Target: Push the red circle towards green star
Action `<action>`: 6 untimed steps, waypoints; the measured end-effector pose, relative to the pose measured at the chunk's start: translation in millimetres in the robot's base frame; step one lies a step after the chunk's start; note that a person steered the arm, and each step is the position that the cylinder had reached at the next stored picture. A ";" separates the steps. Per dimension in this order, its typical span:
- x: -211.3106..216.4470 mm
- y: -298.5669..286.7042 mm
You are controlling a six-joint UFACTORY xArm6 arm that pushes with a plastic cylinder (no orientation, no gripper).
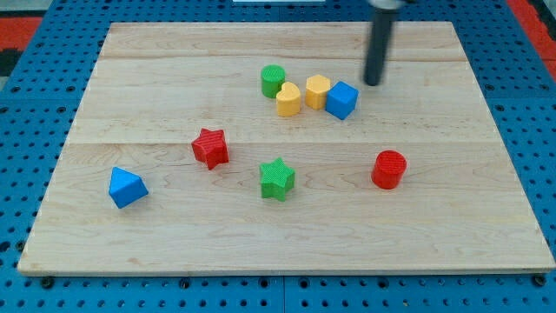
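Red circle [389, 169] well away from my tip [373, 83]

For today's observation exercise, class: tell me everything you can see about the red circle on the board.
The red circle is a short, upright red cylinder with a ridged, printed-plastic look and a flat round top. It stands alone on the wooden board, at the view's right of centre, touching no other block. The green star lies apart to its left; the blue cube sits above it. My tip is well away from it, not touching.
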State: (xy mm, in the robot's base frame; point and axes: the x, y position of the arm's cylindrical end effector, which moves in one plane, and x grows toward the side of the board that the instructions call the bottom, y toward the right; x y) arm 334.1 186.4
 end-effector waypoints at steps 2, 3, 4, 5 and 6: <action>130.0 44.7; 142.4 -7.9; 177.3 35.0; 161.2 -30.7; 121.9 -125.2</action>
